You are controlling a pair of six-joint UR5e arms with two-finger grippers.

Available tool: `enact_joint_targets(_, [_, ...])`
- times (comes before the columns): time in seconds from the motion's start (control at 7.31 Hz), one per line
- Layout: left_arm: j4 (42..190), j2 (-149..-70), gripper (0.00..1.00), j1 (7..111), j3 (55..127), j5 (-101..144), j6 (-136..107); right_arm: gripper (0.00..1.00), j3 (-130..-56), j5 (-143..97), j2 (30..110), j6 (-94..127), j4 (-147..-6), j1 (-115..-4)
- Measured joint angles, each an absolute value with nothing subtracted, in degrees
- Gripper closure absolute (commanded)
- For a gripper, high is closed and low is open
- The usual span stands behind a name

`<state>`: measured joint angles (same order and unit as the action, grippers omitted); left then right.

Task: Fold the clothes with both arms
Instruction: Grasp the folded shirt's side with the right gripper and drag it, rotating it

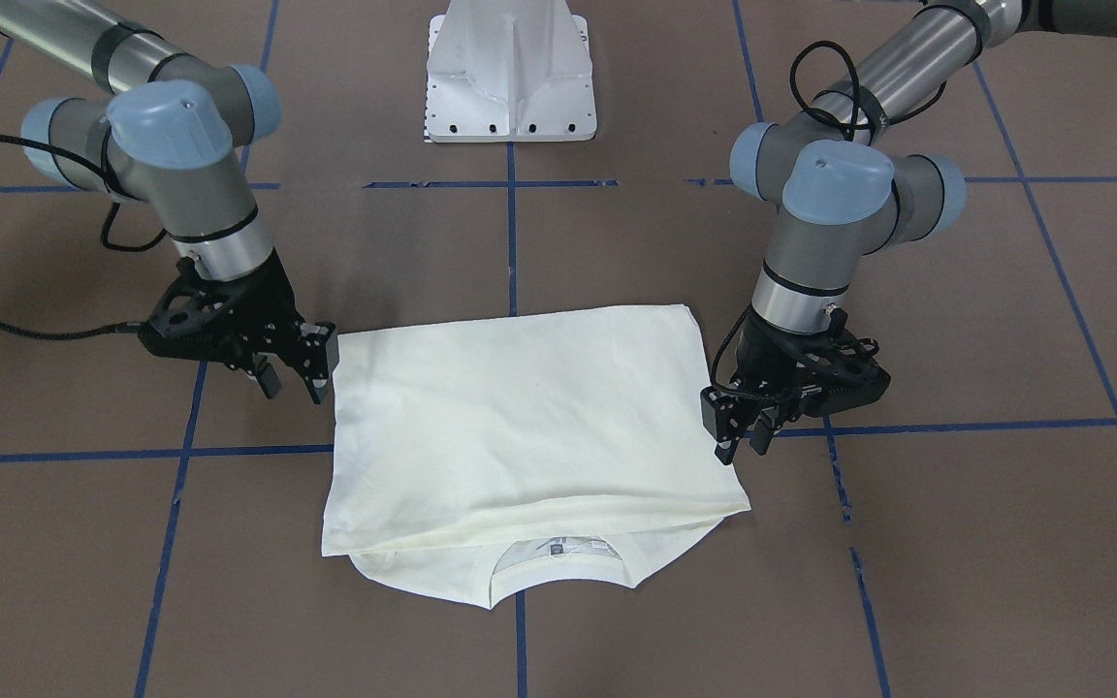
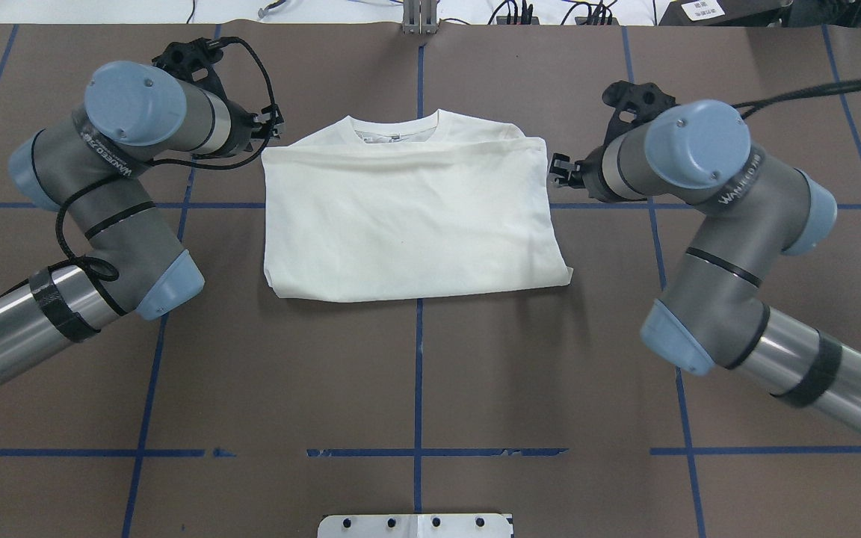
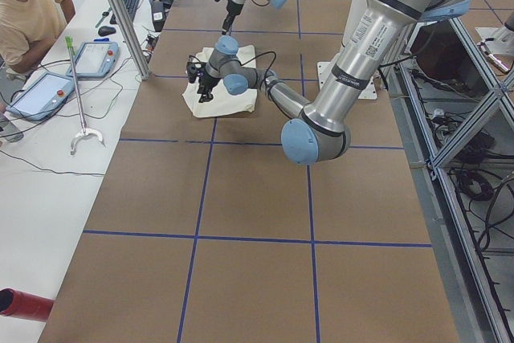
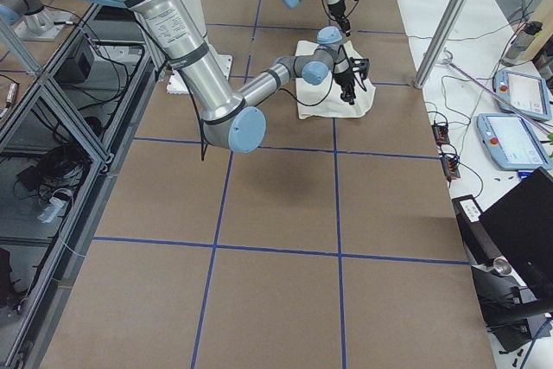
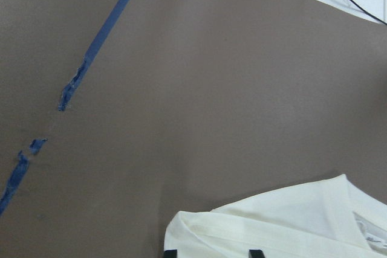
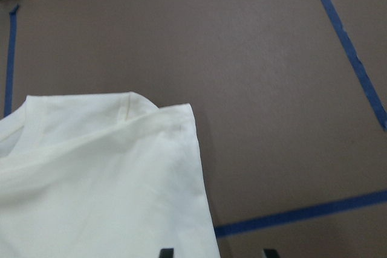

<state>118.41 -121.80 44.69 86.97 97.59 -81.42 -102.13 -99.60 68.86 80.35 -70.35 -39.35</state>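
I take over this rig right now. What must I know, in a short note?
Left hand: open, empty, beside one side edge of the shirt.
Right hand: open, empty, at the opposite edge.
Shirt: flat on the table between the hands, plain side up, collar showing on the side away from the robot.
Done: folded over once, hem near the collar.
Left: probably one more fold.

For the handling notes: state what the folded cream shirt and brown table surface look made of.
Folded cream-white shirt: probably soft cotton-like knit, matte; it creases and drapes limply. Brown table surface: flat, matte, possibly a paper or board covering; cannot tell further.
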Motion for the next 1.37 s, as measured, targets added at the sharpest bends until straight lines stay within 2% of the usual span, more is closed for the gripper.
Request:
enact_joint_targets(0.27, [118.29, -120.69, 0.46, 44.57, 89.19, 97.49, -81.73, 0.21, -106.29, -96.50, 73.49, 89.14, -70.07, -32.69])
enact_joint_targets(0.68, [118.22, -120.17, 0.46, 44.25, 89.83, 97.29, -81.54, 0.29, -103.52, -90.97, 72.41, 93.36, -70.04, -28.45])
enact_joint_targets(0.82, [118.21, -120.11, 0.46, 44.22, 89.76, 97.22, -81.45, 0.34, -101.65, -90.63, 70.96, 93.52, -70.00, -28.29])
enact_joint_targets(0.96, [118.21, -120.09, 0.46, 44.21, 89.74, 97.12, -81.43, 0.49, -100.19, -90.50, 69.80, 93.57, -69.97, -28.33])
enact_joint_targets(1.09, [118.19, -120.06, 0.46, 44.21, 89.80, 97.02, -81.45, 0.78, -99.45, -90.46, 69.46, 93.61, -69.96, -28.39])
enact_joint_targets(1.23, [118.16, -120.06, 0.46, 44.21, 89.89, 96.95, -81.47, 1.00, -99.15, -90.45, 69.63, 93.68, -69.98, -28.49])
enact_joint_targets(1.37, [118.14, -120.07, 0.46, 44.21, 89.95, 96.90, -81.47, 1.00, -99.14, -90.44, 70.23, 93.74, -69.98, -28.55])
